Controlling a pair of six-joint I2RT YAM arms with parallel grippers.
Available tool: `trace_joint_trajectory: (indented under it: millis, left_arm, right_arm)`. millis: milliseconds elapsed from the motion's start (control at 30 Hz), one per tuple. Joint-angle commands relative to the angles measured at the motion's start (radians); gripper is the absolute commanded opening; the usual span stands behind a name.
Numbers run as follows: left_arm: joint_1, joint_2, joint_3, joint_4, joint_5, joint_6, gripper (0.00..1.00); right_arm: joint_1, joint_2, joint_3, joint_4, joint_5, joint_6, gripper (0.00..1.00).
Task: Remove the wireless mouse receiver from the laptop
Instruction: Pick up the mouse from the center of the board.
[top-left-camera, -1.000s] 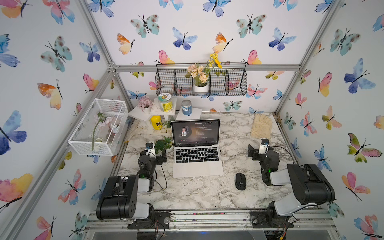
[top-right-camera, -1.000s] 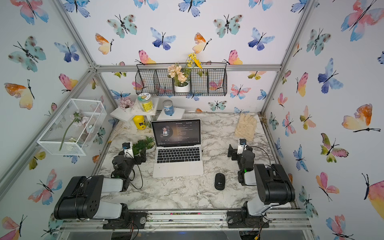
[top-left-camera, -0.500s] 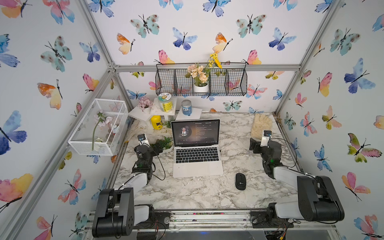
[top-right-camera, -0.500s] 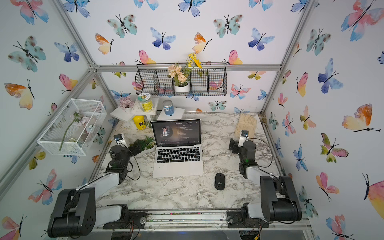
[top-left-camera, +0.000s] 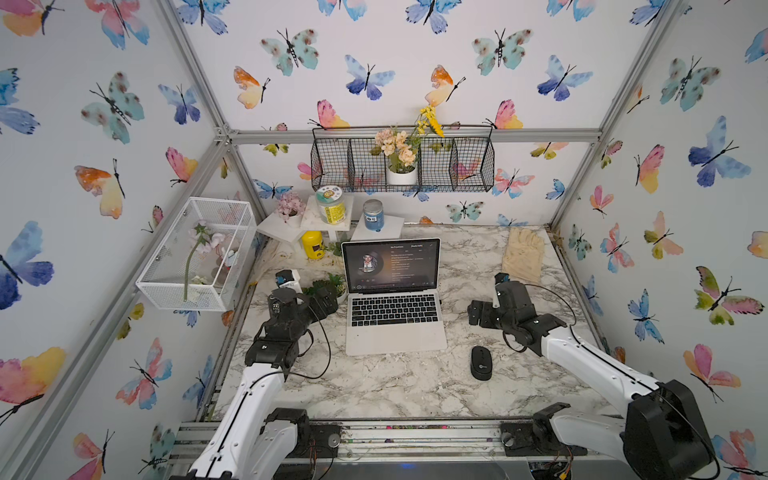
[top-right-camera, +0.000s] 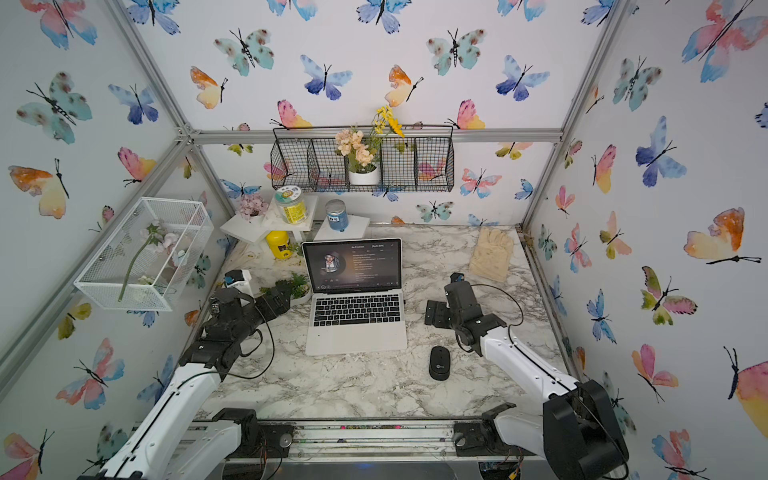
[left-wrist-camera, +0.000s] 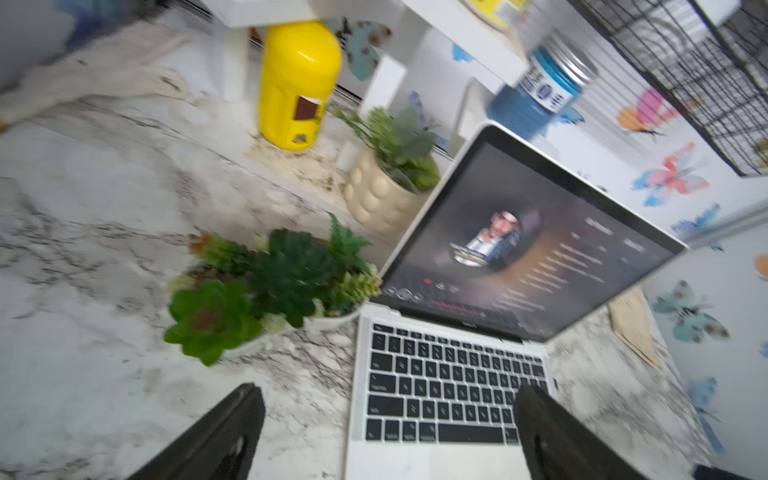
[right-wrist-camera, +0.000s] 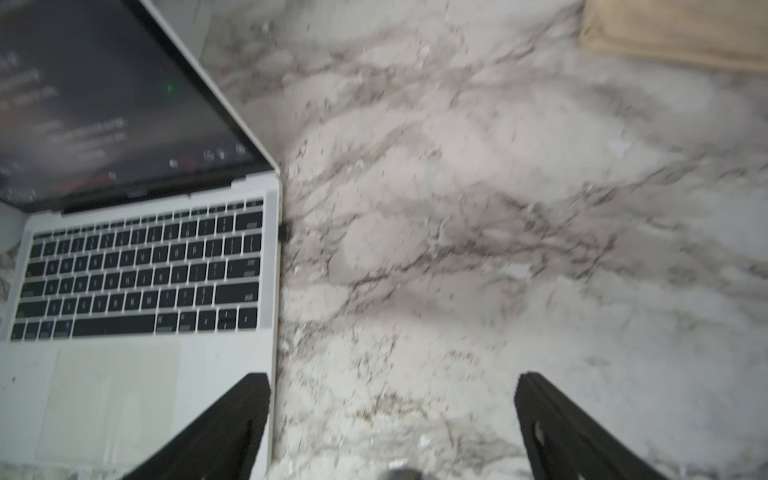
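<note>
On laptop (right-wrist-camera: 137, 270) right edge, receiver (right-wrist-camera: 285, 231) plugged in

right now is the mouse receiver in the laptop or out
Plugged in: the right wrist view shows the wireless mouse receiver as a black stub at the side edge of the laptop, beside the upper keys.

Left gripper (top-left-camera: 327, 300) is spread wide and empty, its black fingers (left-wrist-camera: 232, 428) well apart. Behind it the left arm (top-left-camera: 249, 407) reaches forward, wrist low. Right gripper (top-left-camera: 478, 314) is equally wide and empty, aimed down at the bare table right of the laptop. Behind it the right arm (top-left-camera: 594, 365) runs back, bent at the elbow.
</note>
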Motion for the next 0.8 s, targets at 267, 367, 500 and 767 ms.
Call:
trace_joint_trajectory:
  millis: [267, 367, 500, 767]
  left_arm:
    - [-0.462, 0.048, -0.049, -0.019, 0.019, -0.085, 0.99]
    - [-0.506, 0.063, -0.042, -0.014, -0.011, -0.089, 0.99]
    - [-0.506, 0.046, -0.048, -0.014, -0.02, -0.084, 0.99]
    - [-0.507, 0.058, -0.05, 0.008, 0.0, -0.073, 0.99]
  right_arm:
    - [0.198, -0.076, -0.144, -0.258, 0.127, 0.312, 0.98]
    - [0.219, -0.084, -0.158, -0.26, 0.119, 0.326, 0.99]
    - [0.252, -0.069, -0.195, -0.22, 0.073, 0.355, 0.96]
    - [0.301, -0.003, -0.206, -0.217, 0.104, 0.403, 0.85]
